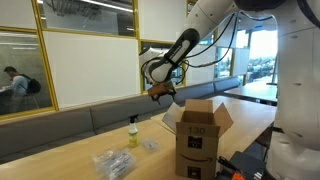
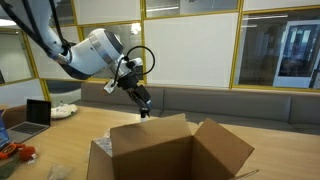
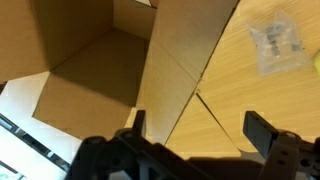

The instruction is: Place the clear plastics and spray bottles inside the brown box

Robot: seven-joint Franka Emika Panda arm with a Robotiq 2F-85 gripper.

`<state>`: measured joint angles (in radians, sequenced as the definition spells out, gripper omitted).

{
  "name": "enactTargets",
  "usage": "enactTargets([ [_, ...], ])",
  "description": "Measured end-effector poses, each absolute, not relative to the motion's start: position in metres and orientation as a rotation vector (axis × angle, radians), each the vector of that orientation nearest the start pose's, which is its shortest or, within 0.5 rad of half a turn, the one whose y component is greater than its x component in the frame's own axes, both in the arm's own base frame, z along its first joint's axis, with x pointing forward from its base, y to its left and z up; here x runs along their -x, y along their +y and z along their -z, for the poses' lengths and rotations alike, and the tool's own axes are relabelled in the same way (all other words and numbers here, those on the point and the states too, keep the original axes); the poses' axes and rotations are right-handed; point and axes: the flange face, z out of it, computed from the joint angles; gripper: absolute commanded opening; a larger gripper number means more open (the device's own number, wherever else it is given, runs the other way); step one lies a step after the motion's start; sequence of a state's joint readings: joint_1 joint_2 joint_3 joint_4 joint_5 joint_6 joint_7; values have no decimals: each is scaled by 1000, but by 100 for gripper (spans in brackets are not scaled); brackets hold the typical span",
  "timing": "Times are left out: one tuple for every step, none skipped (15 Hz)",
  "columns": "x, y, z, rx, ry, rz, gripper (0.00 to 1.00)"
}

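Fingers point(image 3: 262, 131) spread over brown box point(image 3: 185, 60) edge

Shows a wooden bench point(image 1: 60, 160) carrying a brown box point(image 1: 200, 135), upright, with its flaps folded outward. Places the gripper point(image 1: 160, 92) in the air, above and just beside the box's open top and apart from it, at the end of a white and black arm point(image 1: 186, 45) reaching in from the upper right. Gives no readable jaw setting at this size. Sets a small yellowish spray bottle point(image 1: 132, 131) upright on the bench beside the box, with a clear plastic point(image 1: 148, 144) near it and a larger crumpled clear plastic point(image 1: 115, 163) nearer the camera. Includes a grey seat point(image 1: 60, 128) along the glazed wall behind, and a seated person point(image 1: 12, 85) beyond the glass.
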<state>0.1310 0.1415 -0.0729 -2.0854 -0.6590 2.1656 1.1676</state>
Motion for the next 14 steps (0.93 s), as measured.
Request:
enactTargets([
  [-568, 17, -354, 3355, 1209, 480, 100],
  [-569, 24, -349, 3348, 1163, 481, 100],
  [-571, 32, -344, 3341, 1108, 488, 100],
  [-573, 40, -340, 3333, 1050, 496, 100],
  [-576, 48, -336, 3319, 989, 505, 100],
  [-579, 56, -331, 3305, 924, 512, 100],
  [-582, 64, -326, 3293, 855, 521, 100],
  [-584, 71, -320, 3282, 785, 526, 100],
  [-586, 78, -313, 3270, 713, 527, 100],
  [-588, 83, -304, 3260, 641, 526, 100],
  [-590, 87, -293, 3253, 573, 523, 100],
  [-591, 89, -281, 3245, 514, 514, 100],
  [-592, 90, -267, 3240, 457, 498, 100],
  [-592, 89, -253, 3238, 406, 481, 100],
])
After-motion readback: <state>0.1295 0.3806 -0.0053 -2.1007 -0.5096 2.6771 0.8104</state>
